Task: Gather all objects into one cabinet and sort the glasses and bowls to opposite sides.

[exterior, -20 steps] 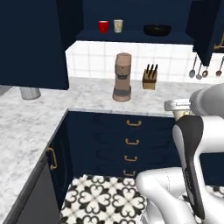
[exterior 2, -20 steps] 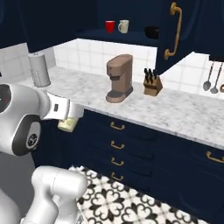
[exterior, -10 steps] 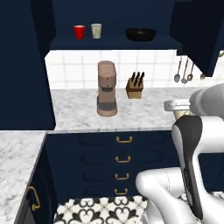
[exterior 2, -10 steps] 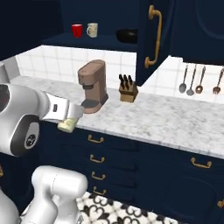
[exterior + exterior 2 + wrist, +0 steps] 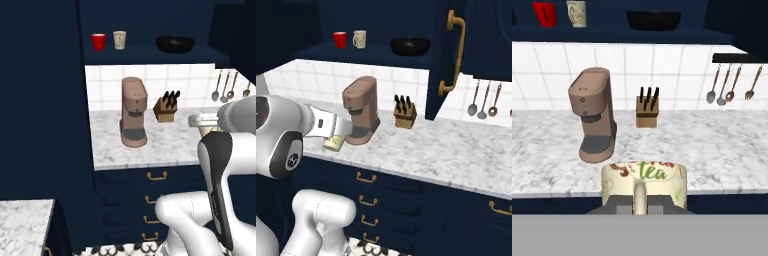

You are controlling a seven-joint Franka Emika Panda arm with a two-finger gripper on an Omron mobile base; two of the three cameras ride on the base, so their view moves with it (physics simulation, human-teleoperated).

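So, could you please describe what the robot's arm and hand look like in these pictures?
The arm is glossy white with rounded, tube-like links. A long dark panel runs down one link in the left base view, and a dark grey round joint cap with a small ring mark sits on the wrist in the right base view. The hand is a white block with small dark markings. No cables are visible.

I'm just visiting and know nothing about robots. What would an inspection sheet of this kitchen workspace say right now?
Surface: grey-white marble counter along a white tiled wall.
Job's things: cream mug printed "tea", handle facing the hand camera, carried at the gripper. On the open cabinet shelf: a red cup, a cream cup beside it, a black bowl further right.
Clutter: brown coffee machine, knife block, hanging spoons.
Gripper: in front of the counter edge; its fingers are visible on either side of the mug's handle.
Cables: nothing seen.
Surroundings: navy drawers with gold handles, open cabinet door, patterned floor tiles.
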